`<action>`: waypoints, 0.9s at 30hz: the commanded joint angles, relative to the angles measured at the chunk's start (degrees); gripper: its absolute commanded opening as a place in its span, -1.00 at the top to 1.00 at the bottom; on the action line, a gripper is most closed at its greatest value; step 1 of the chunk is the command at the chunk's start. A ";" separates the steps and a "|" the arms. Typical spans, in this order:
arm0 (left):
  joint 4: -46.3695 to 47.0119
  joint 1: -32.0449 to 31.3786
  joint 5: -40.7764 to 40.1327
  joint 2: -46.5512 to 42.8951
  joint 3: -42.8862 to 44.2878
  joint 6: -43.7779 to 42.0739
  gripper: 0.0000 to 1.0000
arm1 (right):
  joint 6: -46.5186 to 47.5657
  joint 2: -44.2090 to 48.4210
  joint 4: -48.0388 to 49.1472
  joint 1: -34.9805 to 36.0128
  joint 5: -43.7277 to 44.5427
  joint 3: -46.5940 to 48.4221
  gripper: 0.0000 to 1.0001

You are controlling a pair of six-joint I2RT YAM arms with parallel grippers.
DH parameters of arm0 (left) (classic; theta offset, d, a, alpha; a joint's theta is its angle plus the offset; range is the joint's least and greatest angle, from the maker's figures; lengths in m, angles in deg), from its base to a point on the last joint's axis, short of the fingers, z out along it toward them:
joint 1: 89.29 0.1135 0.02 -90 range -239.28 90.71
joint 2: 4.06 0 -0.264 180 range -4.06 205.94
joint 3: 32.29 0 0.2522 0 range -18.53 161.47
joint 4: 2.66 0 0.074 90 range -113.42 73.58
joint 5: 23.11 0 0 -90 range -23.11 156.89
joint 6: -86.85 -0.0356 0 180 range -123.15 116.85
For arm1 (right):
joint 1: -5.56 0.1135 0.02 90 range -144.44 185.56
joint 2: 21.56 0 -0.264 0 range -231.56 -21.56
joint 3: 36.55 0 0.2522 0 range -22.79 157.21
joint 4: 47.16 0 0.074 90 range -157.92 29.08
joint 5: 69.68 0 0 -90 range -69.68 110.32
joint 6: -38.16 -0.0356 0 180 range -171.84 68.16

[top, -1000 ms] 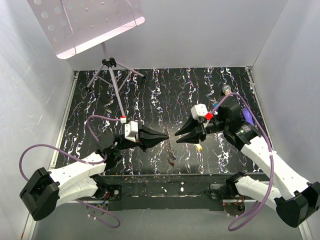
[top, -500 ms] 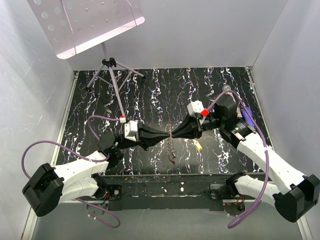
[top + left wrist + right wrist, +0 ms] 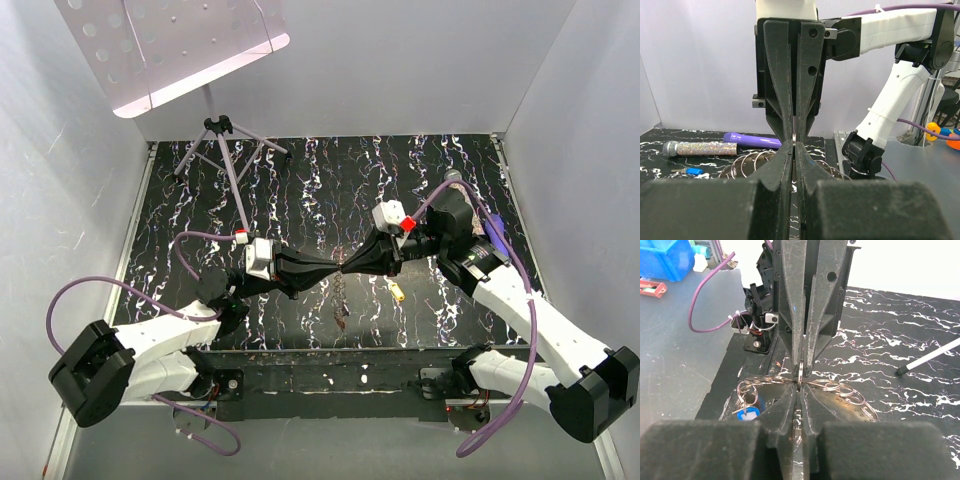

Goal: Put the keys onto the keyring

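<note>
My left gripper [image 3: 337, 272] and right gripper [image 3: 349, 269] meet tip to tip above the middle of the black marbled table. Both are shut on the same thin metal keyring [image 3: 343, 271], seen edge-on between the fingertips in the left wrist view [image 3: 796, 134] and the right wrist view [image 3: 800, 373]. A chain of linked rings [image 3: 852, 389] hangs from it to the table [image 3: 342, 318]. A blue-headed key [image 3: 746, 413] hangs on rings at the chain's end. A yellow-headed key [image 3: 397, 293] lies under my right gripper. Another blue-headed key [image 3: 692, 171] lies near the glittery microphone.
A purple flashlight and a glittery microphone [image 3: 700, 148] lie at the table's right side, beside my right arm. A music stand's tripod [image 3: 225, 130] is at the back left. White walls enclose the table.
One second ago the grippers were apart, the right one open. The right gripper has moved left and closed, so both tips now meet on the keyring.
</note>
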 commanded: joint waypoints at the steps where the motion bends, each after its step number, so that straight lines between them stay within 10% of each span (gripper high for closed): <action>1: 5.74 0.17 -2.37 0.36 -0.88 1.74 1.00 | -1.87 -0.35 3.36 0.53 0.25 2.88 0.86; 10: 1.10 0.78 -2.11 -1.82 -1.58 2.79 0.97 | 1.72 0.18 -8.74 0.53 2.70 6.40 0.97; 19: -38.22 7.11 4.82 -18.08 5.25 -3.78 -0.18 | 15.69 -1.14 -31.86 0.53 7.54 12.28 0.97; 27: -65.89 7.20 12.29 -14.15 20.73 -11.89 -0.36 | 23.96 -3.42 -43.39 0.62 14.22 18.18 0.97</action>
